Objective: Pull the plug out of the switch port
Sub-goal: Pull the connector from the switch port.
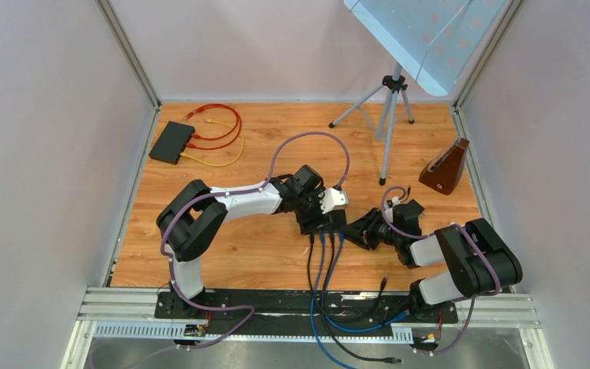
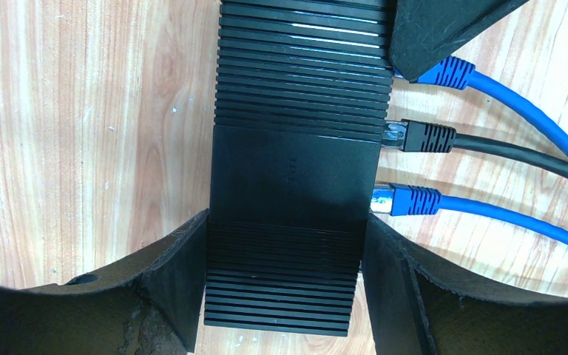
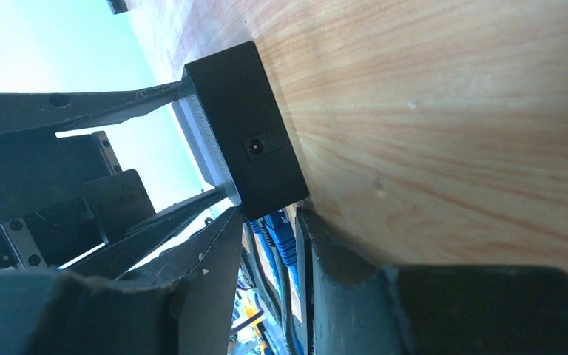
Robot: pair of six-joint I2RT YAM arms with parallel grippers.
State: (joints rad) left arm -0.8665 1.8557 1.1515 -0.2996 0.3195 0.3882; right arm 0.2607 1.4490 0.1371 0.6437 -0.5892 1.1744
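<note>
Left gripper (image 2: pixel 285 217): clamped on the switch (image 2: pixel 296 170); we see its fingers (image 2: pixel 174 281) pressed against the two long sides, near one end.
Left arm (image 1: pixel 238 201): elbow folded back at the left, above its base; white forearm stretched to the right; wrist bent down over the switch at mid-table.
Right gripper (image 3: pixel 270 218): narrow, straddling the plug (image 2: pixel 444 72); we cannot tell whether the pads press on it or stand just off it.
Right arm (image 1: pixel 461 257): elbow bunched near the right edge; forearm low, reaching left; gripper lying close along the table (image 1: pixel 238 254), tips at the switch's cabled side.
Switch: flat on the table, between the two grippers; round power socket on the short end that faces the right wrist camera.
Plug: blue, outermost of four in a row along one side, farthest from the left fingers; its head is hidden under a right finger, so we cannot tell how deep it sits.
Other plugs: black plug and second blue plug in the middle, both seated; second black plug nearest the left fingers; their cables run toward the near edge.
</note>
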